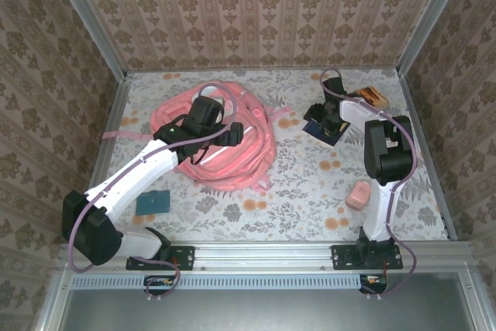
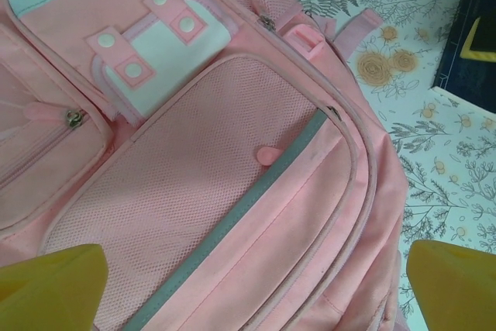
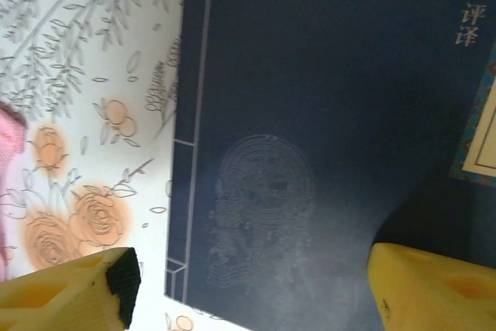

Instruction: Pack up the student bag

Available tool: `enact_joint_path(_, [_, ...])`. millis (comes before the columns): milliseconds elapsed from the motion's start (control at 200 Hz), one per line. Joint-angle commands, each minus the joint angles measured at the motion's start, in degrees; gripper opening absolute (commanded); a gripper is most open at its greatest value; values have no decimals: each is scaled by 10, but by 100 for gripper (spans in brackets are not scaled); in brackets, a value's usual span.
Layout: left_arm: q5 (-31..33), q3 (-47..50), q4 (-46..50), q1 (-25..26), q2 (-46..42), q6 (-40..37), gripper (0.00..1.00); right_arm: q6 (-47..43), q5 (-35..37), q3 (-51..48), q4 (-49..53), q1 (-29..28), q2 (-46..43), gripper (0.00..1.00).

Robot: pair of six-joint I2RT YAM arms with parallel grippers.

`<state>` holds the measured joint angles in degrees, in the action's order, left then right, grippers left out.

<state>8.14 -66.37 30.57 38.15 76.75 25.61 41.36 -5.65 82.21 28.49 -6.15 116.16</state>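
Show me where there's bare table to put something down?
Best is the bare front strip of table, bordered by the teal pad, the bag above, and the pink block. There's also room between the bag and the book. It's crowded at the back right, around the book and right arm.

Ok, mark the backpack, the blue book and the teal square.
backpack [image 2: 194, 191]: left wrist view, on the mesh pocket.
blue book [image 3: 310, 114]: right wrist view, on the cover.
teal square [image 1: 153, 202]: top view, its centre.

Both the left claw [image 2: 252, 292] and right claw [image 3: 248, 288] point downward, jaws spread wide.
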Motion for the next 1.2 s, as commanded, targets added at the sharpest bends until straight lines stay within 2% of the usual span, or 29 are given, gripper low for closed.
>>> enact_joint_path(0, [-15, 1, -10, -4, -6, 21, 100, -8, -24, -19, 26, -4, 0, 80])
enact_joint_path(200, [-64, -14, -23, -4, 15, 15, 100, -27, -58, -64, 30, -7, -13, 77])
enact_joint_path(385, [-97, -40, -24, 2, 54, 25, 100, -31, -92, -138, 26, -31, -68, 77])
enact_joint_path(580, [-119, -64, -30, 20, 96, 40, 98, -47, -87, -233, 42, -92, -155, 76])
enact_joint_path(860, [-153, -123, -17, 59, 174, 53, 94, -17, -90, -376, 51, -174, -287, 76])
enact_joint_path(1045, [-190, -141, -42, 77, 221, 102, 88, -15, -77, -373, 48, -170, -395, 76])
enact_joint_path(1195, [-238, -154, -70, 89, 266, 154, 76, -4, -61, -362, 35, -120, -442, 75])
